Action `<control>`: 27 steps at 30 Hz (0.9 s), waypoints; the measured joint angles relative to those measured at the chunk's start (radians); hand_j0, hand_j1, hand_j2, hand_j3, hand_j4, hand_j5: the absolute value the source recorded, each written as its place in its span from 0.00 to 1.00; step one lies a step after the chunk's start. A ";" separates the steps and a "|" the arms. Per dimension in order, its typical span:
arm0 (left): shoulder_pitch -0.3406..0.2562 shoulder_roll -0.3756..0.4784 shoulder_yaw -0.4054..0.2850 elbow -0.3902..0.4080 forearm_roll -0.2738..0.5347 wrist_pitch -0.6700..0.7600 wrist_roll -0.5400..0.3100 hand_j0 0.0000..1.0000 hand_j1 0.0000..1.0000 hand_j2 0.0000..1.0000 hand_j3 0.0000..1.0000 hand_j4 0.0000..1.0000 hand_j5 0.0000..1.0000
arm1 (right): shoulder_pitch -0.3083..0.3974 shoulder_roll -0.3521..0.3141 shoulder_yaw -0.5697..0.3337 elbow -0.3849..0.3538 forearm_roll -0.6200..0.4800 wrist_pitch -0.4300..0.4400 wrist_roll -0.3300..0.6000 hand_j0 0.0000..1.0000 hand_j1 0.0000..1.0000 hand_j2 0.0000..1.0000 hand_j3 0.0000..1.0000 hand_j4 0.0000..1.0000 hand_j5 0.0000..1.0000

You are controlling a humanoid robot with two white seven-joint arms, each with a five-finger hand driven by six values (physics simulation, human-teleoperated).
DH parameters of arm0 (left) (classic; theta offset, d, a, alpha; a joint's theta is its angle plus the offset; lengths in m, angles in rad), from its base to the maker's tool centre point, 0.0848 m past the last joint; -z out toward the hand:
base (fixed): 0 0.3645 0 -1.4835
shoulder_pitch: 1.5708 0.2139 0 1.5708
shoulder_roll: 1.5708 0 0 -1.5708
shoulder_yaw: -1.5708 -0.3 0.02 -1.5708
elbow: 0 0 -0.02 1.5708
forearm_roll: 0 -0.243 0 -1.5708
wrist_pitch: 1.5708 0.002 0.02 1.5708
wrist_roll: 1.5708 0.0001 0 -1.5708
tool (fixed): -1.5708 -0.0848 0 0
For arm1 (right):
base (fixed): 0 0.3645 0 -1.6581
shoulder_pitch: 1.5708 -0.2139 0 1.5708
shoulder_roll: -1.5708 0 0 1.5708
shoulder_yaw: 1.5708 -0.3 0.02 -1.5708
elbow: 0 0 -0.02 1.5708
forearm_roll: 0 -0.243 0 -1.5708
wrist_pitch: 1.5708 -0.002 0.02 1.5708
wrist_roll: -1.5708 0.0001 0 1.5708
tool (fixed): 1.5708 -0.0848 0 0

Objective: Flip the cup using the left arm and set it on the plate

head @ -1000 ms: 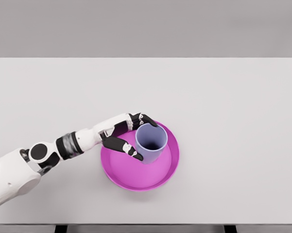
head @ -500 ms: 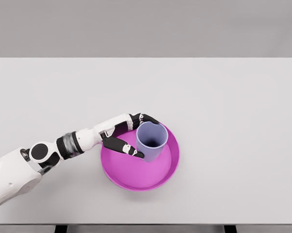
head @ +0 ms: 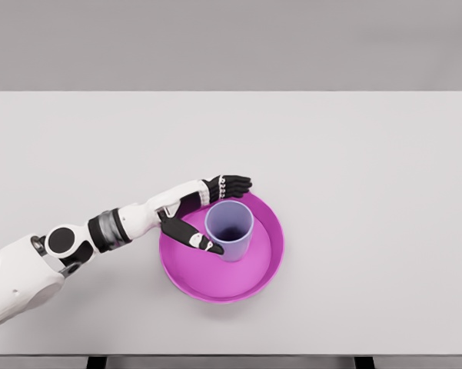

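cup point(head: 230, 230): lavender, upright, mouth up | on magenta plate point(head: 265, 265), slightly right of centre

A plain white table point(head: 353, 154) fills the view beneath a grey backdrop point(head: 231, 42)

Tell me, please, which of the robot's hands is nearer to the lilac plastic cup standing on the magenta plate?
The left hand. It is right beside the lilac plastic cup, fingers spread around its left side over the magenta plate. The right hand is out of view.
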State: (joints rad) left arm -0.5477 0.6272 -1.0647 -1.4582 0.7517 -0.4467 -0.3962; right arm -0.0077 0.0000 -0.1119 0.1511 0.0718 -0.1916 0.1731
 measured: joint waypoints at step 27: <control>-0.067 0.288 0.059 -0.164 0.076 -0.054 -0.001 1.00 1.00 1.00 1.00 1.00 1.00 | 0.000 0.000 0.000 0.000 0.000 0.000 0.000 1.00 1.00 1.00 1.00 1.00 1.00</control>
State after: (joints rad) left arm -0.6151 0.9148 -1.0061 -1.6221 0.8275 -0.5003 -0.3969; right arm -0.0077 0.0000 -0.1119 0.1512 0.0719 -0.1916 0.1731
